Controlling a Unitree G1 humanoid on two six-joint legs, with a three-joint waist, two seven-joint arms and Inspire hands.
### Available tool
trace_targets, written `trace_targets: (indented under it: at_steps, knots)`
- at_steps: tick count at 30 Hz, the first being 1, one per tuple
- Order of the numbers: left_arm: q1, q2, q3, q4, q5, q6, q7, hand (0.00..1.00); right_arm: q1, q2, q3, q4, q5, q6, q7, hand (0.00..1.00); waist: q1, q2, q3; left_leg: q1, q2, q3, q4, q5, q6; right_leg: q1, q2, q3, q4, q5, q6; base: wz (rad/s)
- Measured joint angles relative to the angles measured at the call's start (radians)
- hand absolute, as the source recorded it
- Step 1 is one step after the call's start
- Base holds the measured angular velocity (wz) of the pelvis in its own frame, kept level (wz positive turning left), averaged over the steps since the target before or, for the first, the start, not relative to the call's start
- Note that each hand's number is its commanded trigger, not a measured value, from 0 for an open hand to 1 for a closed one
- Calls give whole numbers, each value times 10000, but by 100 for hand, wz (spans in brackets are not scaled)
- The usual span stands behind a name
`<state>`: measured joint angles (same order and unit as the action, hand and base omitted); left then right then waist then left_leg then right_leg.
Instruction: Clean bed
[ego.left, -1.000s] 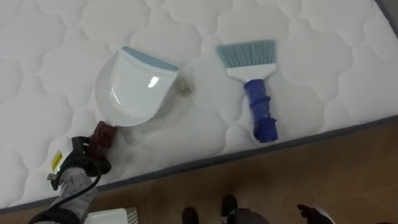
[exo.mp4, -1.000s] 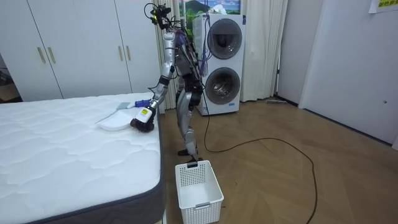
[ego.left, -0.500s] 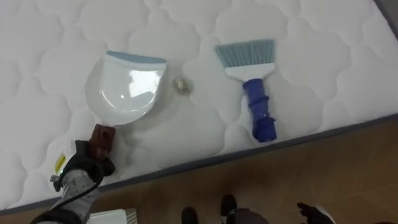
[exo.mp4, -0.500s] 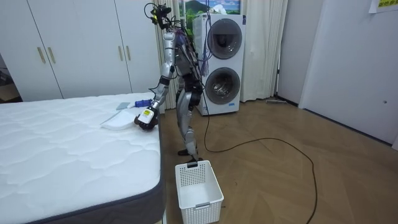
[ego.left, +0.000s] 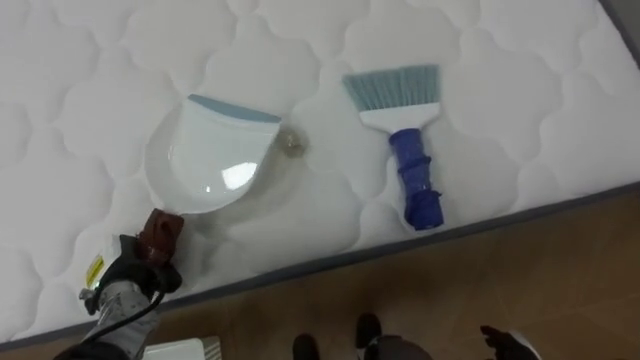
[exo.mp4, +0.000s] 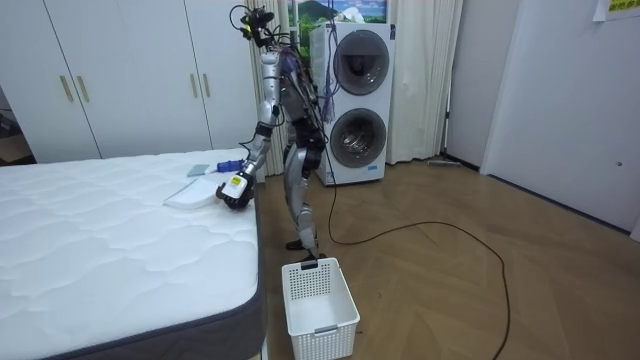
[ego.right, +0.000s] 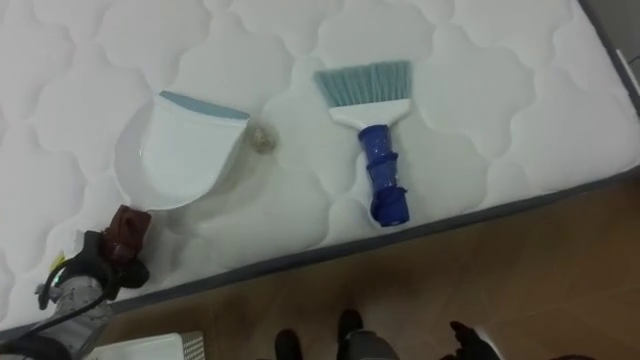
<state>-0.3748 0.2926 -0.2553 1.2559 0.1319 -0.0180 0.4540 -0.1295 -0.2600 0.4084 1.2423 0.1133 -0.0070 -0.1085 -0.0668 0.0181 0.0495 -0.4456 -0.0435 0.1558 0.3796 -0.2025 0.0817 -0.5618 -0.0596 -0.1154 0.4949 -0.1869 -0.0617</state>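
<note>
Dustpan (ego.left: 212, 150) swung lip toward crumb (ego.left: 291, 144) (now just beside); left hand (ego.left: 135, 272) clenched round handle (ego.left: 161, 231).

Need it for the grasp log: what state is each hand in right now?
Left hand: closed on the dustpan handle.
Right hand: at the bottom edge, open.

I see the left robot hand (ego.left: 135, 272) swing the dustpan (ego.left: 210, 155) back toward the little ball (ego.left: 290, 145); its blue edge sits beside it.
</note>
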Motion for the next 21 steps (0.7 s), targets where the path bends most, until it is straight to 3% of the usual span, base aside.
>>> trace_targets:
  at_steps: [10,16,21]
  knots:
    - [209,182,178,-12,1267,-200,520,100,160,-135,-18,89,8,-245,-8,0,201,81,-49,-25,28,52,-2,0,-1,-44,32,21,44,6,-6,-2]
    - [619,363,467,-16,2052,-201,887,100,413,-289,-394,196,-3,-261,-4,0,265,339,-182,57,35,36,-5,-1,-3,29,23,-15,79,18,-20,1]
    - [738,364,472,-44,2352,-230,1177,100,531,-438,-405,294,-13,-266,18,0,278,425,-172,53,26,25,-33,-3,-5,23,-48,-161,50,24,-40,6]
